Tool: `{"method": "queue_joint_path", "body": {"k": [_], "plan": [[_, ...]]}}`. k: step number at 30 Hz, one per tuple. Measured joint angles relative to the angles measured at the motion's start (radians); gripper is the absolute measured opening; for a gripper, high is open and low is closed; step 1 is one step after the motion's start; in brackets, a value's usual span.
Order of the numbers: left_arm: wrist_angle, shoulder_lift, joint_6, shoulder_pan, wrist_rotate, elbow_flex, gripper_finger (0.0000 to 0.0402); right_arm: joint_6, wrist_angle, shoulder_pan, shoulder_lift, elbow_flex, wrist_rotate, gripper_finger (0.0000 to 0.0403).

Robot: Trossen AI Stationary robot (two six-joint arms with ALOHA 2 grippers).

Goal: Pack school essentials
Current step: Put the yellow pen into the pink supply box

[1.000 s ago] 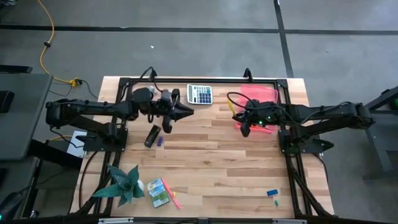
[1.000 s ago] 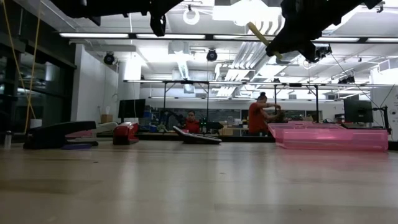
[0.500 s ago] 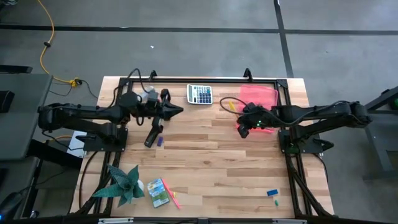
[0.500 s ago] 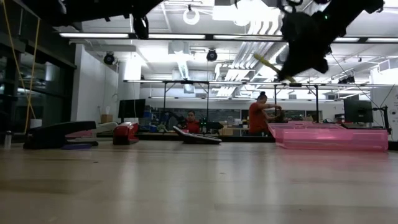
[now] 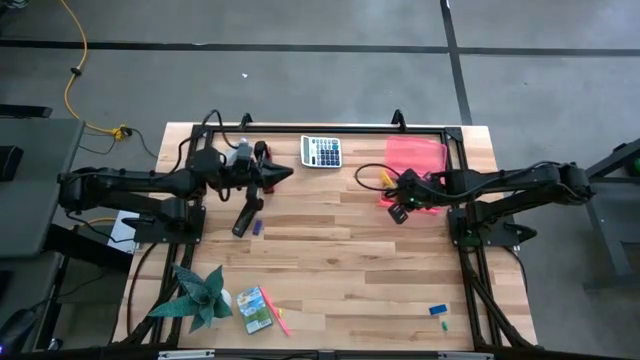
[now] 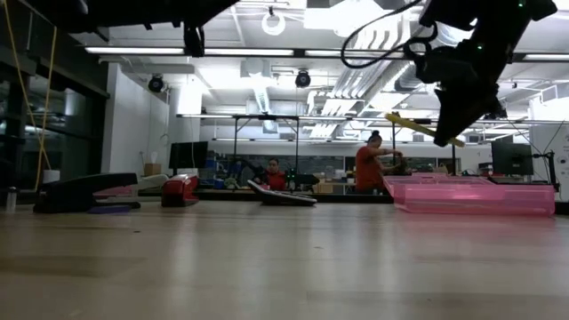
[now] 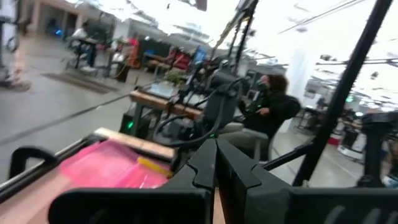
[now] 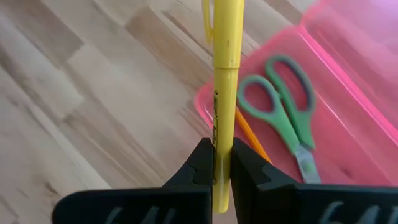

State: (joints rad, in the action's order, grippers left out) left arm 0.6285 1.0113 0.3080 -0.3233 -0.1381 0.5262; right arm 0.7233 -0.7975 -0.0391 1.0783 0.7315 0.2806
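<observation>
Looking straight down, the right gripper [image 5: 397, 197] hangs at the near-left corner of the translucent pink box [image 5: 428, 152], pinching a slim yellow stick [image 5: 374, 173] that juts out over the wooden slat table [image 5: 340, 270]. The left gripper [image 5: 284, 174] is raised near the table's far edge with its fingers pressed together on nothing, beside the grey-white calculator [image 5: 321, 151]. The green-yellow crayon box [image 5: 255, 308] lies flat near the front edge beside a spiky plant [image 5: 196, 295].

At table height, the yellow stick [image 6: 423, 128] slants above the pink box [image 6: 476, 194].

From the left wrist, its dark fingers [image 7: 230, 165] meet at a point.

From the right wrist, smooth black fingers [image 8: 200, 165] clamp the stick [image 8: 225, 74]; below it, green-handled scissors [image 8: 284, 104] and an orange pencil [image 8: 250, 135] rest inside the glossy box [image 8: 348, 112].
</observation>
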Motion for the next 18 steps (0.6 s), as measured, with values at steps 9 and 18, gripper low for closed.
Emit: {"method": "queue_joint_path", "body": {"k": [9,18], "plan": [[-0.01,0.007,-0.028,-0.029,-0.067,0.0,0.0,0.16,-0.058,0.0,-0.002,0.0,0.055,0.0002],[0.001,0.008,-0.041,-0.078,-0.098,0.0,0.0,0.34,-0.088,0.0,0.007,0.0,0.076,0.0002]]}}
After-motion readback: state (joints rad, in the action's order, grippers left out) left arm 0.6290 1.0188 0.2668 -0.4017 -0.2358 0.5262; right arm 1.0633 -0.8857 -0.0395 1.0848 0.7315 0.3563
